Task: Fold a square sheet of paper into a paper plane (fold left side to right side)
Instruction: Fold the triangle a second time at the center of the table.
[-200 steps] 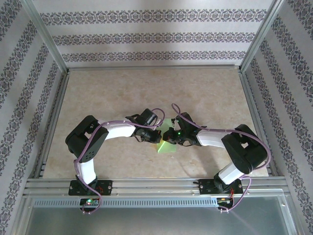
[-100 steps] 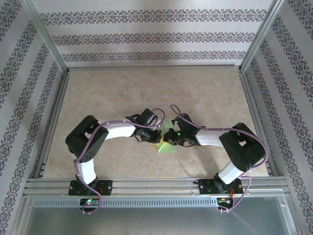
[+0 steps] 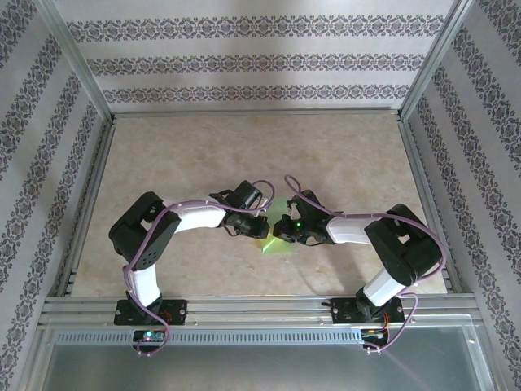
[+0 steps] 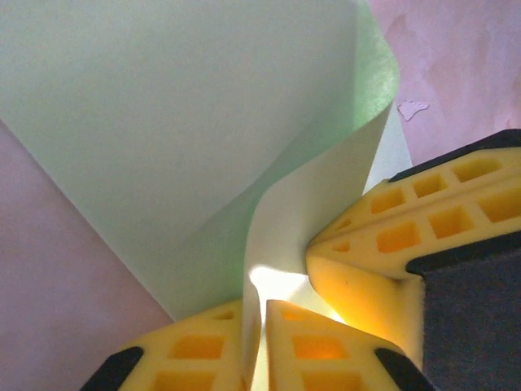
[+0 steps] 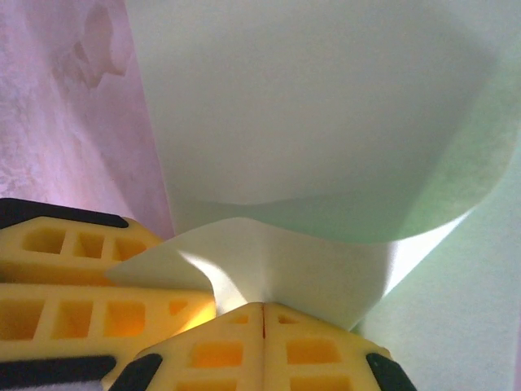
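Paper sheet (image 3: 278,246) is lying near the middle of the table (image 3: 203,147), a little toward the near edge, right where the two arms are meeting. Its light-green flat part is resting on the tabletop while one side is curling up off it.

Left gripper (image 3: 262,227) is reaching in from the left. From its wrist view, this gripper (image 4: 256,314) is showing its jaws almost together, with only a thin slit between them and the raised edge of the paper (image 4: 163,122) running down into that slit. It looks to be letting go of the edge.

Right gripper (image 3: 282,229) is coming in from the right, just beside the other one. Its wrist view has this gripper (image 5: 263,314) fully closed, the lifted flap of the sheet (image 5: 309,98) rising out from between the jaws.

My guess is that only the right one is gripping the raised side now, so the flap is being held still while the left one shifts its grip, without twisting before it is creased.
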### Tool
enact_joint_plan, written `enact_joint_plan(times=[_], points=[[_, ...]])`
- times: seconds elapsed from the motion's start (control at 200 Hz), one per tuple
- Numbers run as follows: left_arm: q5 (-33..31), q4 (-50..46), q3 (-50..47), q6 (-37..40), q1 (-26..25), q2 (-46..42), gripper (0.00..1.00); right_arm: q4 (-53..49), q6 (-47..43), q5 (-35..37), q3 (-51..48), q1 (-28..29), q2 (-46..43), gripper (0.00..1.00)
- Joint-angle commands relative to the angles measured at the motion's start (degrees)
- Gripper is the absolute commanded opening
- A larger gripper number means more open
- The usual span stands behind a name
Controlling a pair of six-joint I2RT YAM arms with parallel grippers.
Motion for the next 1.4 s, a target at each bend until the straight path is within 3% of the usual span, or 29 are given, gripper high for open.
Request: enact_joint_plan(times=[0.0,0.23,0.33,0.48,0.755,1.394], points=[[-2.44,-3.82,1.05,0.55,1.33,-3.53,0.19,-4.02,-1.62,2.79,-1.98,0.22,0.61,0.0],[-3.09,-7.21,0.68,0.09,3.61,-11.34,0.29,-4.02,-1.99,2.46,-1.49,0.21,0.89,0.0],[-2.41,-9.04,-0.14,-0.35,3.81,-14.15,0.28,-4.04,-2.13,2.5,-1.46,0.17,0.78,0.0],[4.27,-5.55,-4.38,-5.22,3.25,-16.08,0.22,-4.02,-2.2,2.36,-1.34,0.29,0.68,0.0],[12.12,6.4,-8.47,-14.05,-1.22,-12.65,0.17,-4.15,-2.28,2.1,-1.37,0.3,0.61,0.0],[8.86,5.41,-6.32,-11.75,-4.22,-5.32,0.16,-4.46,-2.51,2.0,-1.25,0.34,1.39,0.0]])
